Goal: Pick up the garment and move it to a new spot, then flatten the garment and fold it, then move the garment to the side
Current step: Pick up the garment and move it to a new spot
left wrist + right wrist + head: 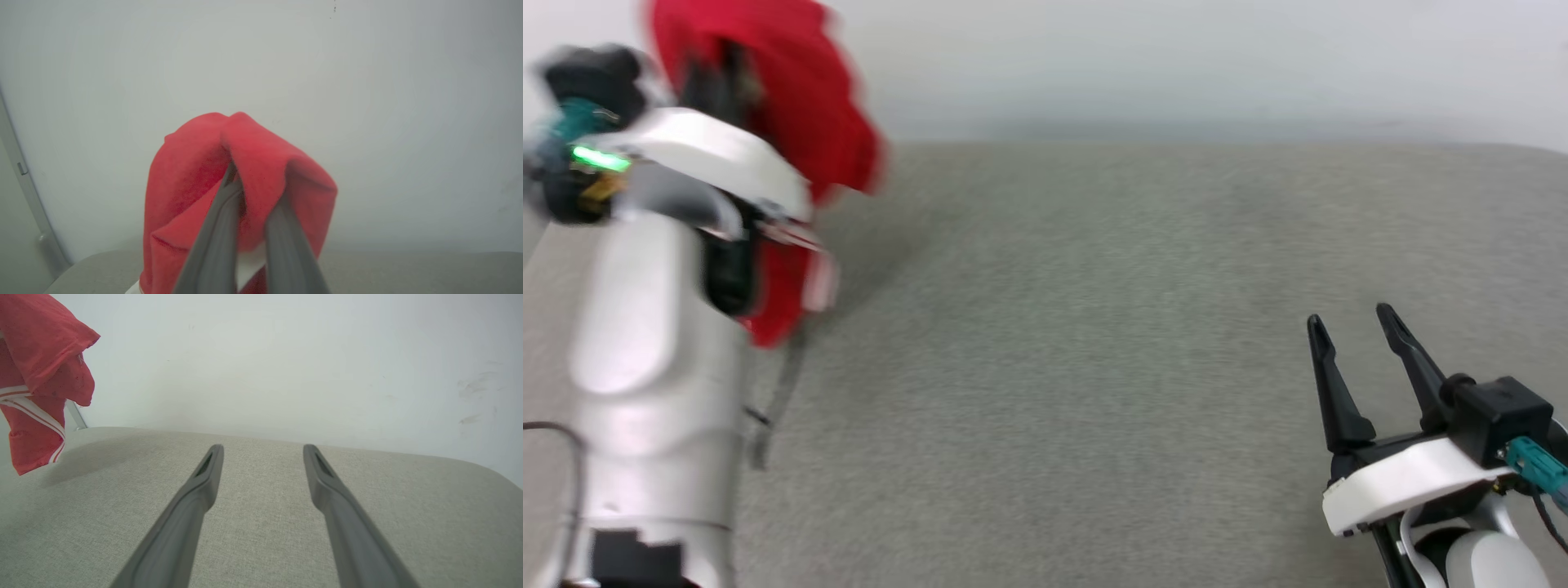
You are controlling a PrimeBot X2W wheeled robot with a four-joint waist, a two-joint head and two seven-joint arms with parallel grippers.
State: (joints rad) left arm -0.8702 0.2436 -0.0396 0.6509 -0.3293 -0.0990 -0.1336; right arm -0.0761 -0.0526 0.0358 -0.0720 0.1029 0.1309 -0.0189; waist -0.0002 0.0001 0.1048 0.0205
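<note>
Head view: the garment hangs bunched above the grey surface at far left, drooping straight down from the left gripper — well apart from the right gripper, low at right. Left wrist view: the left gripper pinches a red fold. Right wrist view: the right gripper stands spread and empty — the garment hangs up-left of it, so placing it likely falls to the left arm.

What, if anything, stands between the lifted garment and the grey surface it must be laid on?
Nothing visible does. The garment hangs from the shut left gripper above the left side of the grey surface. The open right gripper sits well apart at the lower right.
</note>
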